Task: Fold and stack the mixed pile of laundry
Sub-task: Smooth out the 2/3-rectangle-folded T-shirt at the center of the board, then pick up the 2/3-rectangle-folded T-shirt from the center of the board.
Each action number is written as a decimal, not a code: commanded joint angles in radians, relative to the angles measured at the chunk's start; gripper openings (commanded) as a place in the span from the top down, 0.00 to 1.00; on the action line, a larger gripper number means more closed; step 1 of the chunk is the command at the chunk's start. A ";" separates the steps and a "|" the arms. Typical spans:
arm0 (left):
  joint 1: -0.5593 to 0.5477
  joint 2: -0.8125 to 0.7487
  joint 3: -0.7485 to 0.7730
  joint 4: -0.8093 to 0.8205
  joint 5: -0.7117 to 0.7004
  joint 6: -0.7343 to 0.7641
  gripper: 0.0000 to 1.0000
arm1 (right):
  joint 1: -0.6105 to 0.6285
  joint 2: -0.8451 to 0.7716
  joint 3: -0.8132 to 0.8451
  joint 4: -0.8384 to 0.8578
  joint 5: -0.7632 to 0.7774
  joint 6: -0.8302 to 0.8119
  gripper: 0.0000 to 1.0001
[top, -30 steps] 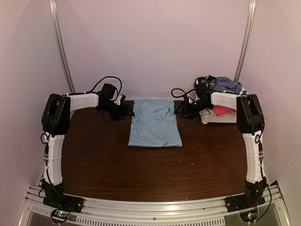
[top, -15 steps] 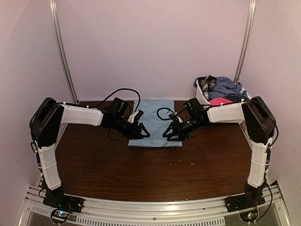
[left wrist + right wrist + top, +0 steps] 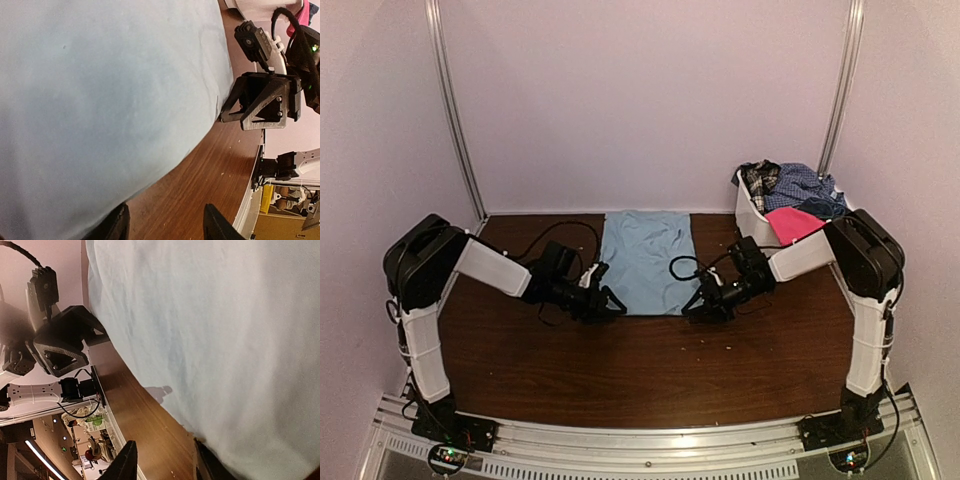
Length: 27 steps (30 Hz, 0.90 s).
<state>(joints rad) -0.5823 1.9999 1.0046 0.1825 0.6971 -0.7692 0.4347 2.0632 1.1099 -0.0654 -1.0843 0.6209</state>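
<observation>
light blue t-shirt (image 3: 647, 262) flat | left gripper (image 3: 612, 303) at its 7 o'clock corner, right gripper (image 3: 692, 310) at 5 o'clock | both half-open, holding nothing

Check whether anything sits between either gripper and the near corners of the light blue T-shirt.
Nothing visible does. The left gripper and right gripper are beside the light blue T-shirt at its near corners, with only bare table around them; the white basket stands far right.

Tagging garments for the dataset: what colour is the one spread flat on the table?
Plain light blue; the garment shows best in the top external view.
</observation>
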 commanded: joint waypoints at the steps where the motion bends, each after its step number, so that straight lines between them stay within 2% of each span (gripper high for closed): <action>1: 0.017 -0.108 -0.120 -0.049 -0.038 0.007 0.47 | -0.019 -0.118 -0.075 -0.161 0.056 -0.097 0.60; 4: 0.049 -0.204 -0.158 -0.066 -0.047 0.009 0.46 | -0.052 -0.213 -0.106 -0.201 0.060 -0.108 0.60; 7: 0.063 -0.248 -0.131 -0.182 -0.107 0.054 0.47 | -0.088 -0.260 -0.104 -0.271 0.125 -0.145 0.60; 13: 0.076 -0.168 -0.038 -0.308 -0.202 0.069 0.50 | -0.100 -0.151 -0.001 -0.330 0.217 -0.166 0.61; 23: 0.078 -0.098 0.018 -0.361 -0.203 0.086 0.63 | -0.056 -0.022 0.095 -0.395 0.224 -0.204 0.60; 27: 0.077 -0.085 0.018 -0.347 -0.194 0.089 0.69 | -0.050 -0.002 0.090 -0.381 0.230 -0.195 0.67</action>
<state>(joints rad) -0.5095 1.8820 1.0084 -0.1547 0.5091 -0.6994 0.3733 2.0155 1.2018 -0.4164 -0.9012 0.4389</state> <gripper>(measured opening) 0.335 0.356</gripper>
